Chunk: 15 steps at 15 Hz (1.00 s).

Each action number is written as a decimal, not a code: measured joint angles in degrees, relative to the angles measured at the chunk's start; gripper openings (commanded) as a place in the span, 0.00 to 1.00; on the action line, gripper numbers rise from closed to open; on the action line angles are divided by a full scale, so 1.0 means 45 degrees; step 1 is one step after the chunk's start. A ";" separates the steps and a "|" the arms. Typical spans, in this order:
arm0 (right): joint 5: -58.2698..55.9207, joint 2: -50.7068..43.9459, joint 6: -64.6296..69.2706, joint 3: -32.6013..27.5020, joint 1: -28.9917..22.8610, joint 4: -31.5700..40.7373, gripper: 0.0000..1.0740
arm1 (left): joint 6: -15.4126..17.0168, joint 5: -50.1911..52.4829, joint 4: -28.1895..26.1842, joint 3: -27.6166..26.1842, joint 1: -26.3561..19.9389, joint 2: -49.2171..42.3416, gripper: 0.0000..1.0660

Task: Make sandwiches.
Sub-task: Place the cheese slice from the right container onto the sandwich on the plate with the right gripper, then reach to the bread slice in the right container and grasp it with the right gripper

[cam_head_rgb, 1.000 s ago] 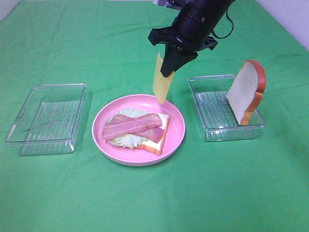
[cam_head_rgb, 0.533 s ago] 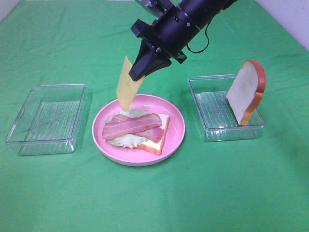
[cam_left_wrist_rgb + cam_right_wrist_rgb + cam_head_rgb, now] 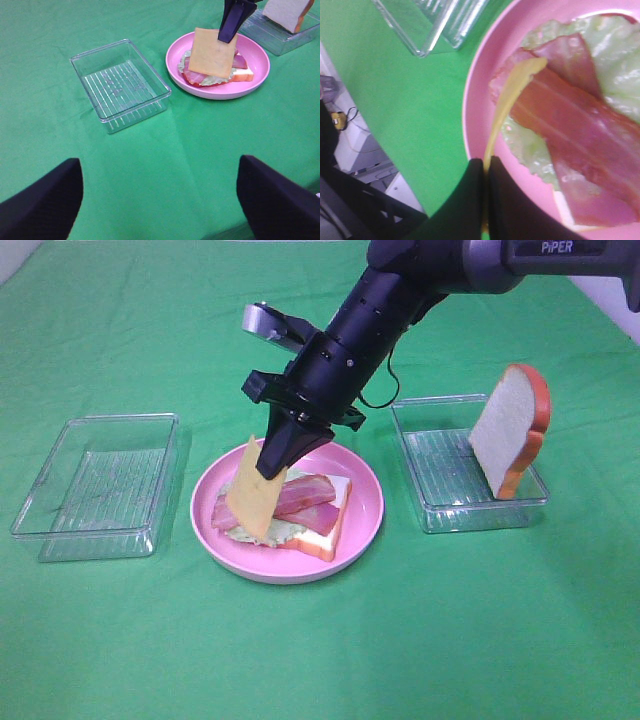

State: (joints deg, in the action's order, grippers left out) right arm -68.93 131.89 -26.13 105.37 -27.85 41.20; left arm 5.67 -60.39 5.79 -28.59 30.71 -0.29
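An open sandwich lies on the round pink plate [image 3: 366,520]: a bread slice [image 3: 326,537], pale green lettuce [image 3: 286,529] and two crossed bacon strips [image 3: 312,496]. My right gripper [image 3: 272,466] is shut on the top edge of a thin yellow cheese square [image 3: 253,502], which hangs tilted over the left end of the stack with its lower edge near the lettuce. The right wrist view shows the cheese [image 3: 512,95] edge-on above the bacon [image 3: 570,130]. A second bread slice [image 3: 510,430] leans upright in the right tray [image 3: 440,510]. My left gripper [image 3: 157,165] is open and empty, well above the cloth.
An empty clear tray [image 3: 95,485] stands left of the plate, and also shows in the left wrist view [image 3: 120,85]. Green cloth covers the table. The right arm reaches diagonally across the plate's far side.
My right gripper has moved left and down with the cheese, from above the plate's far rim to just over the left end of the bacon and lettuce.
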 measured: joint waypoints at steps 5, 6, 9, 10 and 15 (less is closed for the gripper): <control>0.1375 0.0000 0.1566 0.0000 0.0000 -0.2012 0.51 | 0.0000 0.0000 0.0000 0.0000 0.0000 0.0000 0.76; 0.1451 0.0000 0.1744 0.0000 0.0000 -0.2190 0.56 | 0.0000 0.0000 0.0000 0.0000 0.0000 0.0000 0.76; 0.1757 -0.0293 0.2546 0.0000 0.0013 -0.3629 0.56 | 0.0000 0.0000 0.0000 0.0000 0.0000 0.0000 0.76; 0.1783 -0.0649 0.2814 0.0000 0.0013 -0.4265 0.56 | -0.0013 0.0000 0.0000 0.0000 0.0000 0.0000 0.76; 0.1642 -0.2483 0.4049 0.0000 0.0013 -0.7347 0.56 | -0.0013 0.0000 0.0000 0.0000 0.0000 0.0000 0.76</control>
State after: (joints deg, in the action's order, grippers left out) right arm -61.54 120.72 -7.91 105.37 -27.79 8.14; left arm 5.61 -60.39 5.79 -28.59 30.71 -0.29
